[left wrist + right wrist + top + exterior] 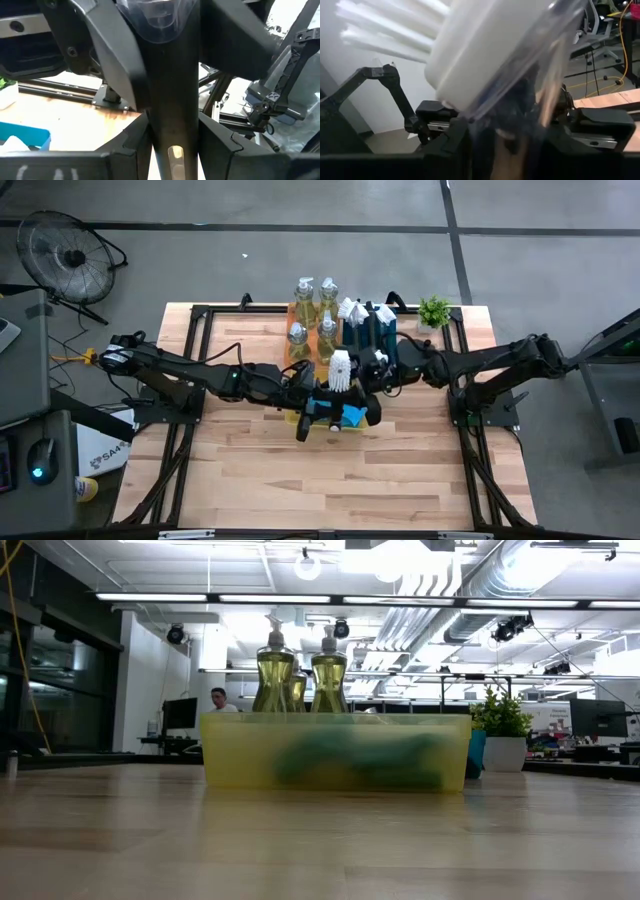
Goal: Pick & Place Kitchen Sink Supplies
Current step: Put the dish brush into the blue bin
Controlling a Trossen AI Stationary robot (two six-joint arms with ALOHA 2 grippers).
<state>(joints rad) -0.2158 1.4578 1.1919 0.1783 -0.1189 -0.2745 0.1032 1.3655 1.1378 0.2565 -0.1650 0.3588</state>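
A dish brush (342,366) with a white head and a black handle is held up over the table's middle, between both grippers. My left gripper (318,402) reaches in from the left and is shut on the handle (172,100). My right gripper (368,370) comes from the right, just under the white head (485,55). Blue sponges (350,416) lie in the yellow tray (335,755) beneath the grippers. Soap bottles (310,320) stand in the orange tray at the far edge. More brushes (365,315) stand upright in the teal tray. My left gripper (174,145) pinches the brush's black handle (172,125) between its two fingers, below the clear neck. The fingers lie across the handle. The brush is lifted clear of the table. My right gripper (520,135) has one finger (455,140) on either side of the handle's upper part (510,120), right under the white head. The head rises past the fingers. The view is blurred there.
A small green potted plant (434,310) stands at the far right corner, beside the teal tray. The black frame rails (200,340) run along the table's left, far and right sides. The near half of the wooden table (330,480) holds nothing.
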